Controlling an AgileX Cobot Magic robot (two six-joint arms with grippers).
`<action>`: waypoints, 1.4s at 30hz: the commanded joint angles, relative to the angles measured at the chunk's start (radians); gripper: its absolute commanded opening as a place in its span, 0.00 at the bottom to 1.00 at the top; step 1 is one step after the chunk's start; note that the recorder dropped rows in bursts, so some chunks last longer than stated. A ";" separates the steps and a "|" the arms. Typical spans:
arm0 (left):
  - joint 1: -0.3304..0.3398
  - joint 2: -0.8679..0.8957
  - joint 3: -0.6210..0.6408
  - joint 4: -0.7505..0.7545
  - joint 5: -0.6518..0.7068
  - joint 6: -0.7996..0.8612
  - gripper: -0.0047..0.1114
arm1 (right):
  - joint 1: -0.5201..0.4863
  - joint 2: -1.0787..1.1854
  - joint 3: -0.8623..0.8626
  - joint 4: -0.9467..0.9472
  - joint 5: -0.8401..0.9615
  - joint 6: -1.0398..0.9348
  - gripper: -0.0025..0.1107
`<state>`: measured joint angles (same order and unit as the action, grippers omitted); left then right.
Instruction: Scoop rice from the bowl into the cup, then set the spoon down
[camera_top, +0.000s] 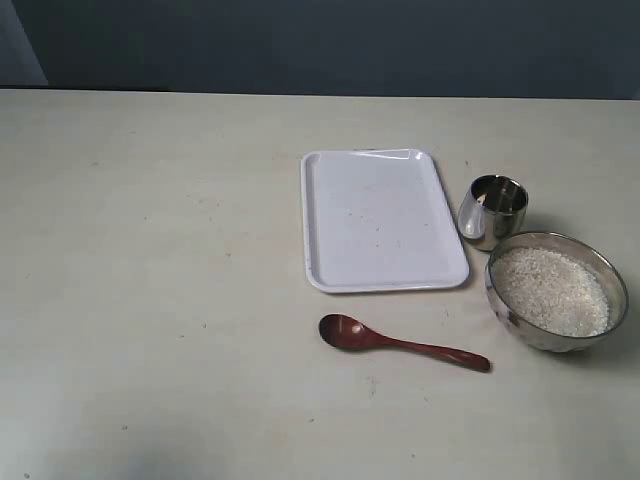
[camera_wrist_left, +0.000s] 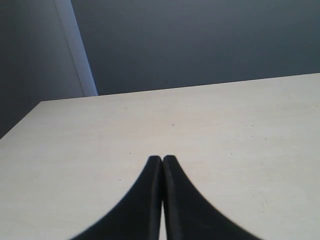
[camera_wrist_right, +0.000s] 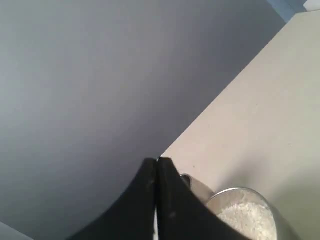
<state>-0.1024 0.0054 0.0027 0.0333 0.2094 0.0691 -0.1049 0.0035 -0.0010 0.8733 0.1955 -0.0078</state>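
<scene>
The steel bowl (camera_top: 598, 262) stands at the right of the table, filled with white rice (camera_top: 552, 290). Just behind it to the left stands the small steel cup (camera_top: 493, 211). The dark reddish-brown spoon (camera_top: 400, 343) lies flat on the table in front, its oval bowl to the left. No gripper shows in the exterior view. My left gripper (camera_wrist_left: 161, 159) is shut over bare tabletop with nothing in it. My right gripper (camera_wrist_right: 157, 162) is shut and empty, off to the side of the bowl (camera_wrist_right: 272, 212) with its rice (camera_wrist_right: 246, 216); the cup (camera_wrist_right: 199, 189) peeks out beside its fingers.
A white rectangular tray (camera_top: 380, 217) lies left of the cup, behind the spoon. The pale table (camera_top: 150, 280) stretches wide to the left. A dark wall (camera_top: 320, 40) runs along the far edge.
</scene>
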 joint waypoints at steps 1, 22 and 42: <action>0.000 -0.005 -0.003 -0.003 -0.004 -0.005 0.04 | -0.003 -0.003 -0.044 -0.009 0.009 -0.115 0.01; 0.000 -0.005 -0.003 -0.003 -0.008 -0.005 0.04 | -0.003 0.518 -0.536 -0.010 0.424 -0.791 0.01; 0.000 -0.005 -0.003 -0.003 -0.008 -0.005 0.04 | 0.734 1.561 -1.011 -0.676 0.698 -0.596 0.01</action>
<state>-0.1024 0.0054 0.0027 0.0333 0.2094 0.0691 0.5720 1.5389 -1.0069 0.2504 0.9255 -0.6472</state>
